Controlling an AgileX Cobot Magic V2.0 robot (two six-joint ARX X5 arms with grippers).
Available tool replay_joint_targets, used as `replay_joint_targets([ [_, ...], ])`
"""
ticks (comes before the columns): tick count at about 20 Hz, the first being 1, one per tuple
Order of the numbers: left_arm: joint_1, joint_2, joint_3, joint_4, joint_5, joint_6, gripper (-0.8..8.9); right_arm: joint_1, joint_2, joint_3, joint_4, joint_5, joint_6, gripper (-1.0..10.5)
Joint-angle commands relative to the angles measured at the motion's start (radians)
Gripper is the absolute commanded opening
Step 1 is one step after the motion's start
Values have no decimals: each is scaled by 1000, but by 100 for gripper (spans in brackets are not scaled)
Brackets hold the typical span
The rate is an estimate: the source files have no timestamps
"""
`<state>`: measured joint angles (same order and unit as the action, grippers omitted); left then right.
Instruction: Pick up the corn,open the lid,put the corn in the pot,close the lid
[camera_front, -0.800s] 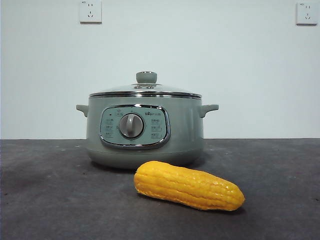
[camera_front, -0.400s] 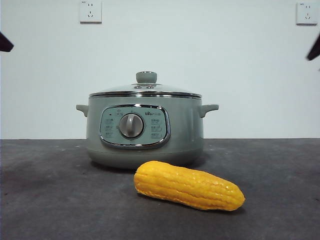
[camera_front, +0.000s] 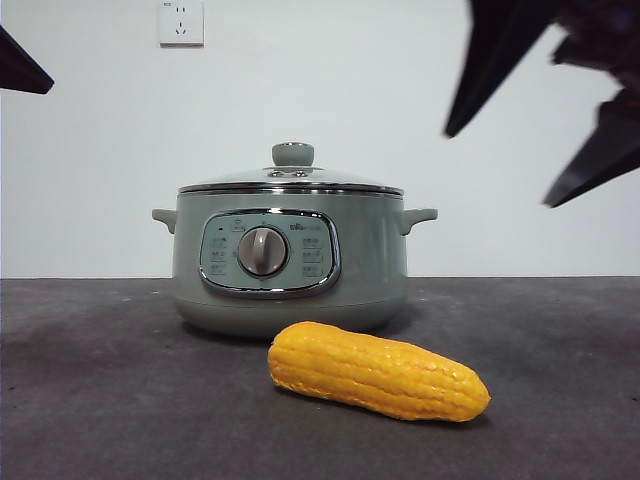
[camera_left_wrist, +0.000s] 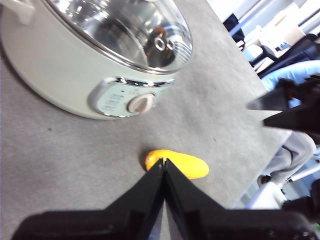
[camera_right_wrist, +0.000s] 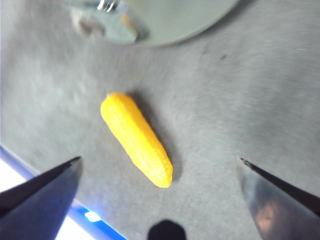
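We see the corn (camera_front: 378, 370) lying flat near the table's front edge, just in front of the pot (camera_front: 290, 260) with the lid (camera_front: 291, 178) on; right gripper (camera_right_wrist: 159, 167) hangs above it, jaws spread wide, left gripper (camera_left_wrist: 164, 162) pinched closed and waiting. We judge the cob light, stiff, bumpy, likely to roll: take it across the middle. Dark matte table (camera_front: 90, 400), plain white wall (camera_front: 400, 80) with sockets.

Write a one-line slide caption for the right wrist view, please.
Open right gripper hovers above the yellow-orange bumpy corn cob lying on the grey table.
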<state>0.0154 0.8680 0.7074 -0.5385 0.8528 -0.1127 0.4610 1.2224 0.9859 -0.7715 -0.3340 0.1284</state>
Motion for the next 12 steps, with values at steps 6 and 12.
replay_joint_targets([
  [6,-43,1,7,-33,19,35,-4,225,242,161,-52,156,-142,636],
  [12,-43,2,7,-60,19,39,-4,325,398,203,-69,197,-200,636],
])
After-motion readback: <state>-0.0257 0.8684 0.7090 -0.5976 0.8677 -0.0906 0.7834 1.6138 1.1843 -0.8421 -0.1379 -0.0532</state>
